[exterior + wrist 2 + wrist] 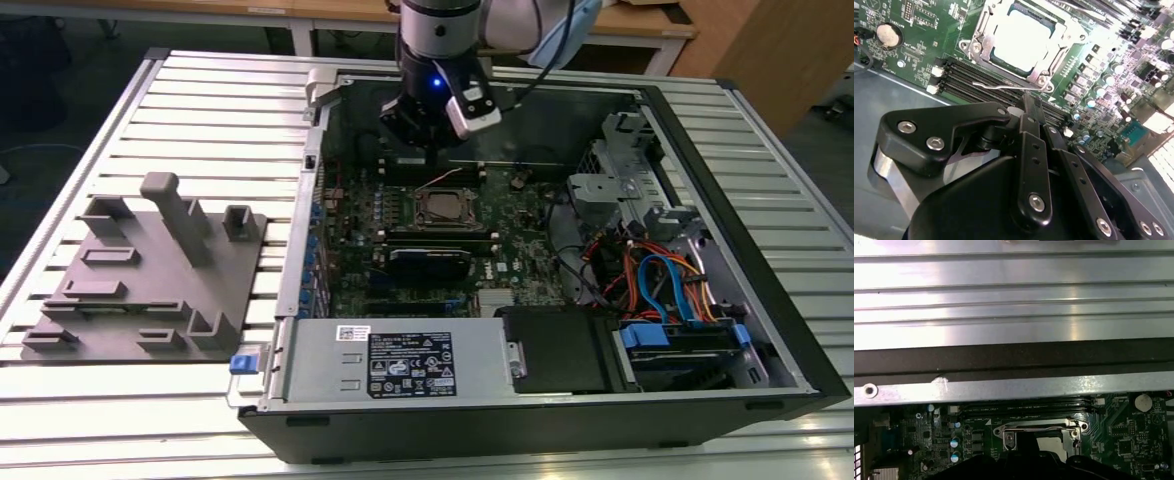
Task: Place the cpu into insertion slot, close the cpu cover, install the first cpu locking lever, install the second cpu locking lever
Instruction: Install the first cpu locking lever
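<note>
The cpu (1021, 37) shows its pale silver top inside the insertion slot (447, 208) on the green board. The cpu cover (1051, 67) lies flat over it, framing the chip. A thin wire locking lever (999, 88) runs along the socket's side next to the memory slots. My gripper (1031, 100) is shut, its black fingertips pressed together right at the lever's end; I cannot tell if they touch it. In the exterior view the gripper (438, 158) hangs just beyond the socket's far side. In the first wrist view the cover (1039, 429) sits just past the gripper's black body.
The open computer case (747, 300) rests on a slatted metal table. A power supply box (400, 365) sits at the near side, with cables (654, 280) and a drive cage (607, 190) at the exterior view's right. A grey fixture plate (147, 270) lies at its left. Long memory slots (979, 82) border the socket.
</note>
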Available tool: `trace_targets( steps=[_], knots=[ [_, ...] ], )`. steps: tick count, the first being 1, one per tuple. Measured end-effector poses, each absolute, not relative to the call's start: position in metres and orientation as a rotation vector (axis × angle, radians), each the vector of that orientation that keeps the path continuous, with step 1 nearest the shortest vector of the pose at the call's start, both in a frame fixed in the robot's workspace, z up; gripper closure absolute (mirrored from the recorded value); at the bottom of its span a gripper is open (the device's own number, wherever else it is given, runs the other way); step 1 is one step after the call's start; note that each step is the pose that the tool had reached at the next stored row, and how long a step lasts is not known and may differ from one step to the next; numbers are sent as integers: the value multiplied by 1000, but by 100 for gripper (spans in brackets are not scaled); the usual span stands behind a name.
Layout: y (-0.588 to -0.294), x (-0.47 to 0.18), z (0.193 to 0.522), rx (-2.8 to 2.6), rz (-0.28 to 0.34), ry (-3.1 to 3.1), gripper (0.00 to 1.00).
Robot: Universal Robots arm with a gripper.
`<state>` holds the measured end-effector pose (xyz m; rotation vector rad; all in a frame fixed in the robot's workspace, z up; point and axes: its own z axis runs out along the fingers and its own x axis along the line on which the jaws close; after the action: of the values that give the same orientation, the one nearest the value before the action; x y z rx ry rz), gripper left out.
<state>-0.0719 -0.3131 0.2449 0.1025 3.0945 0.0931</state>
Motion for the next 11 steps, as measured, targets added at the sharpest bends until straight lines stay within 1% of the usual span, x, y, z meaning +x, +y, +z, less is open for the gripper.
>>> trace_targets(
  steps=[11],
  knots=[
    [-313, -66, 237, 117, 94, 3094, 90]
  ],
)
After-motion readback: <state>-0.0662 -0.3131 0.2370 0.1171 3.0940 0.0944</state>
